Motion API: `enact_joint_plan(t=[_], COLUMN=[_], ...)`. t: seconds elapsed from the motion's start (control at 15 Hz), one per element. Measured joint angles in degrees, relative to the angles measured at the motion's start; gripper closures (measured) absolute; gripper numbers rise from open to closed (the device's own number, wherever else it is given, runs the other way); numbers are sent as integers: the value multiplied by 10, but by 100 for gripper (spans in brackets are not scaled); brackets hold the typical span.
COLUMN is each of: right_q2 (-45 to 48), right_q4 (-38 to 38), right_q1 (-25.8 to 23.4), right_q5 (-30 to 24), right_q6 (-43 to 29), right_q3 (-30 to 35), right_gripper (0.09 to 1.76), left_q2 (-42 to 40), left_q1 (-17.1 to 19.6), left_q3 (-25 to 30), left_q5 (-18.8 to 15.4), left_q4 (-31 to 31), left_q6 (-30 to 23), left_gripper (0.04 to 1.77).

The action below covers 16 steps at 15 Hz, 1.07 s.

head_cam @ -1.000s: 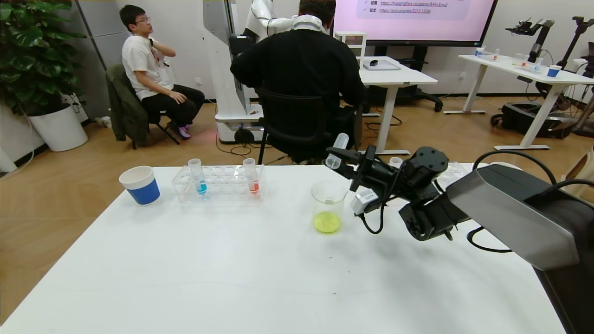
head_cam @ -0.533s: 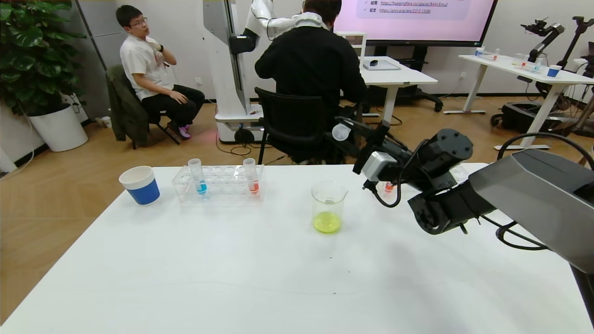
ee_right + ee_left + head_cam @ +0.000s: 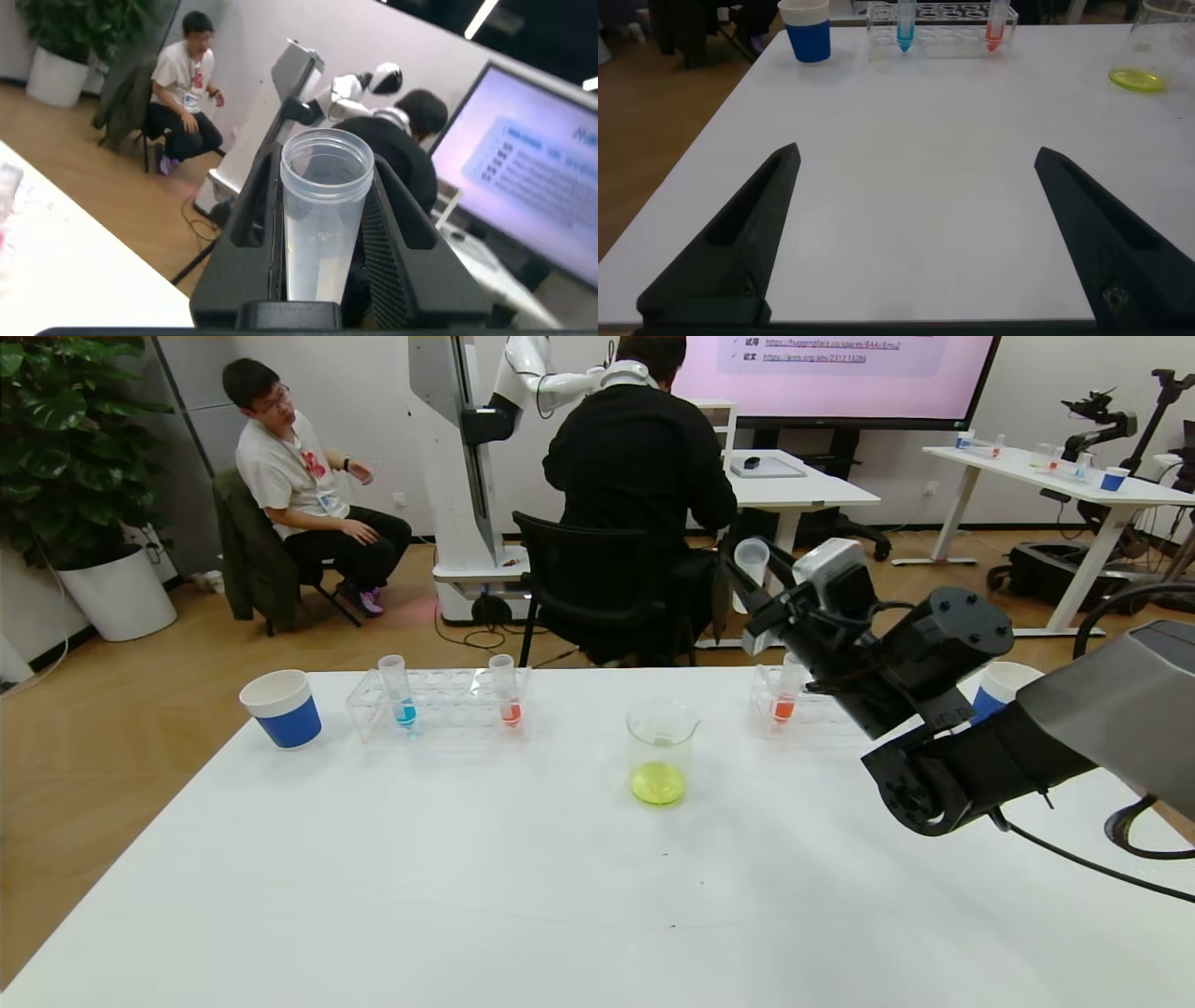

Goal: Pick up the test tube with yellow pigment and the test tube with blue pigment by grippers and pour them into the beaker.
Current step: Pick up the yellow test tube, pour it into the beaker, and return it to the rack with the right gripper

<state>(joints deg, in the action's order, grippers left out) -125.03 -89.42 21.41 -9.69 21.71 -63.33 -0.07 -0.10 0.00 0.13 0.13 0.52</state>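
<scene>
My right gripper (image 3: 754,586) is shut on the test tube with yellow pigment (image 3: 752,560), which looks almost empty. It holds the tube mouth up, high above the table, to the right of and behind the beaker (image 3: 661,733). In the right wrist view the clear tube (image 3: 322,224) sits between the black fingers (image 3: 250,210). The beaker holds yellow-green liquid at its bottom. The test tube with blue pigment (image 3: 402,691) stands in the left rack (image 3: 448,709); it also shows in the left wrist view (image 3: 905,23). My left gripper (image 3: 917,154) is open and empty, low over the table's near side.
An orange-red tube (image 3: 507,693) stands in the left rack, another (image 3: 784,695) in a rack on the right under my right gripper. Blue-and-white paper cups stand at the far left (image 3: 280,707) and far right (image 3: 994,686). People sit beyond the table's far edge.
My right gripper has risen and moved right, away from over the beaker, and the tube has turned from tilted mouth-down to mouth-up. The left gripper shows no earlier frame.
</scene>
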Motion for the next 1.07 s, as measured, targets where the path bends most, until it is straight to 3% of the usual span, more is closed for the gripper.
enact_joint_plan(t=[0.2, 0.47, 0.67, 0.87, 1.07], right_q2=[30, 82, 135, 171, 184], right_q4=[21, 118, 233, 254, 267], right_q1=[8, -9, -26, -59, -127], right_q5=[59, 101, 106, 105, 81], right_q6=[-80, -162, -227, -242, -237], right_q3=[59, 136, 142, 138, 137], right_gripper=[133, 133, 133, 133, 133], left_q2=[0, 0, 0, 0, 0], left_q1=[0, 0, 0, 0, 0], left_q3=[0, 0, 0, 0, 0], left_q5=[0, 0, 0, 0, 0], left_q4=[0, 0, 0, 0, 0], left_q6=[0, 0, 0, 0, 0], left_gripper=[6, 6, 6, 6, 6])
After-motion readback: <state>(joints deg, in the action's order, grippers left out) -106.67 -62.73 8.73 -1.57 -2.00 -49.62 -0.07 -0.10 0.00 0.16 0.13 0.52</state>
